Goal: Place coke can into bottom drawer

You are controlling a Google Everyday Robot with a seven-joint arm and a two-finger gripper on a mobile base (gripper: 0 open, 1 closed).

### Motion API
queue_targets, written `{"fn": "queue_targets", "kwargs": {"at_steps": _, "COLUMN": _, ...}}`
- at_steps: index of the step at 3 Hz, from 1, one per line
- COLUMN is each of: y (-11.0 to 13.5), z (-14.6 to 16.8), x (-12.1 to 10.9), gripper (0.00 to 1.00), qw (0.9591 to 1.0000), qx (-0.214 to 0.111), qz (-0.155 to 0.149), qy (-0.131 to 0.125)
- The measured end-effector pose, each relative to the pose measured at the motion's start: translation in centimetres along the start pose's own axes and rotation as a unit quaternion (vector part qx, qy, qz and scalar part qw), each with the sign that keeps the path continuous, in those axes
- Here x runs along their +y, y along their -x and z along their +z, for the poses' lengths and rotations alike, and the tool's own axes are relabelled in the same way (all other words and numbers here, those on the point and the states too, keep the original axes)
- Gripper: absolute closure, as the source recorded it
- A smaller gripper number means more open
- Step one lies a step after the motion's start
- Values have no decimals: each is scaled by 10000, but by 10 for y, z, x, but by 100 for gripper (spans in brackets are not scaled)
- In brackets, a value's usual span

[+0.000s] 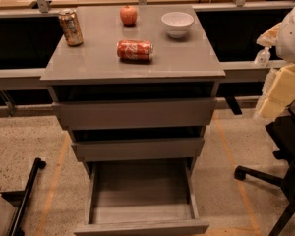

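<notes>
The coke can (135,50), red with white script, lies on its side in the middle of the grey cabinet top (187,63). The bottom drawer (142,200) is pulled out and open at the foot of the cabinet, and its inside looks empty. My gripper (280,92), seen as cream-coloured parts under a white arm, hangs at the right edge of the camera view. It is off the cabinet's right side, above the top's level and far from the can. It holds nothing that I can see.
A brownish-gold can (71,27) stands at the top's back left, a red apple (129,14) at the back middle, and a white bowl (177,23) at the back right. The two upper drawers (135,114) are slightly ajar. A black chair base (280,181) stands right of the cabinet.
</notes>
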State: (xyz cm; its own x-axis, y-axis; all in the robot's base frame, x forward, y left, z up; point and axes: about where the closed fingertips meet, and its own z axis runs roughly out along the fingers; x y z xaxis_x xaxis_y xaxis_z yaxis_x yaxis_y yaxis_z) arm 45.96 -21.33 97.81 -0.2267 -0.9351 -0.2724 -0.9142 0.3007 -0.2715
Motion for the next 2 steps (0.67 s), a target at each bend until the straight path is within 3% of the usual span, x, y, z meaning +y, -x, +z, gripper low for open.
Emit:
{"fn": "queue_targets", "kwargs": {"at_steps": 1, "y": 0, "z": 0, "x": 0, "gripper": 0, "qw": 10000, "qx": 0, "qz": 0, "qy": -1}}
{"fn": "queue_targets", "kwargs": {"at_steps": 2, "y": 16, "z": 10, "x": -8, "gripper": 0, "qw": 9996, "qx": -262, "qz": 51, "qy": 2}}
